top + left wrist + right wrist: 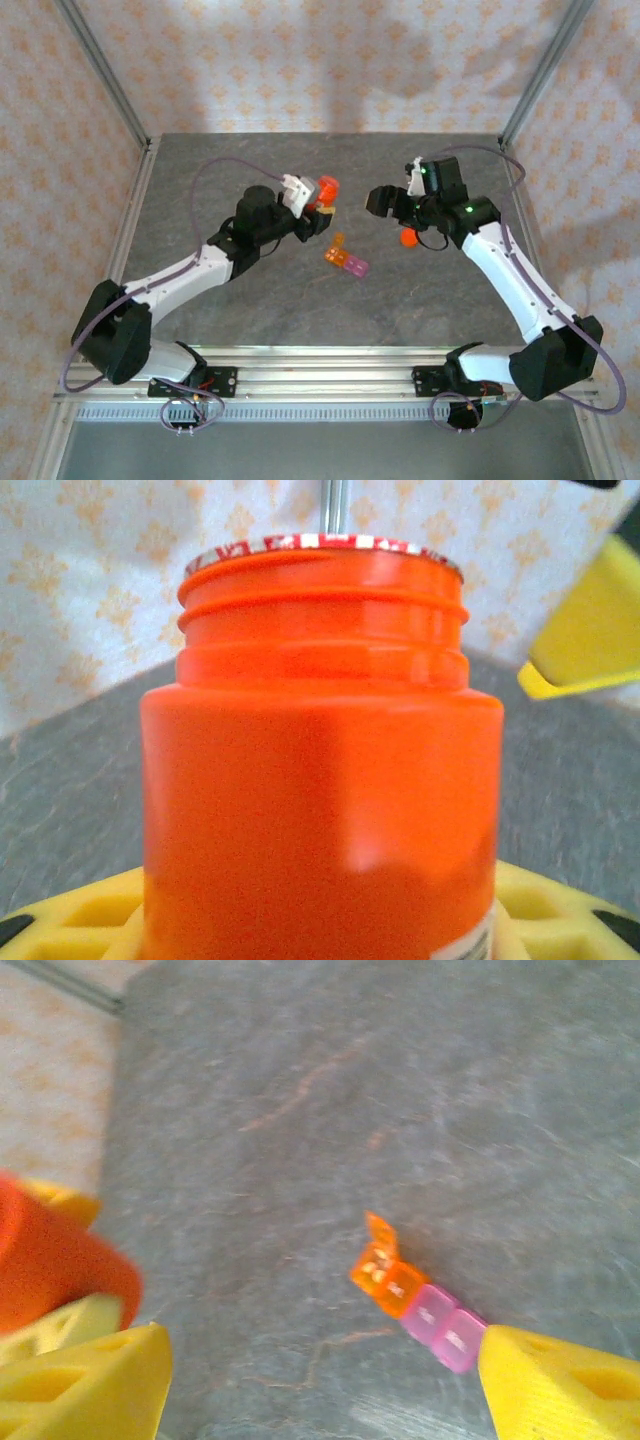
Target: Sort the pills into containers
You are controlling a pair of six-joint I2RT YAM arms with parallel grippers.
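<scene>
Near edge: both arm bases are set well apart on the metal rail frame in front of the grey table (250,300).

Mid-table: the containers (346,260) are seen lying flat between the two arms, a short strip, orange at one end and pink at the other. From the right wrist one orange flap (380,1228) is seen raised at the orange end. Pale specks (378,1262) are noted in an orange cell, too blurred to identify. No writing can be made out on the strip.

A round orange piece (408,238) is seen just beneath the right wrist.

Beyond the strip: the right gripper (383,200) is spread, its yellow fingers (90,1385) set wide apart with nothing gripped between them. A blurred orange shape (50,1260) is seen at the left edge above one finger; what it is cannot be told.

The left gripper (315,205) is clamped on the bottle (320,780), which is held upright above the table, apart from the strip. The threaded neck is bare and a foil seal (320,543) with red-and-white print is seen on the mouth; the print is not readable. A white label corner (465,942) with dark marks is likewise unreadable.

Farthest: patterned wallpaper (300,60).
</scene>
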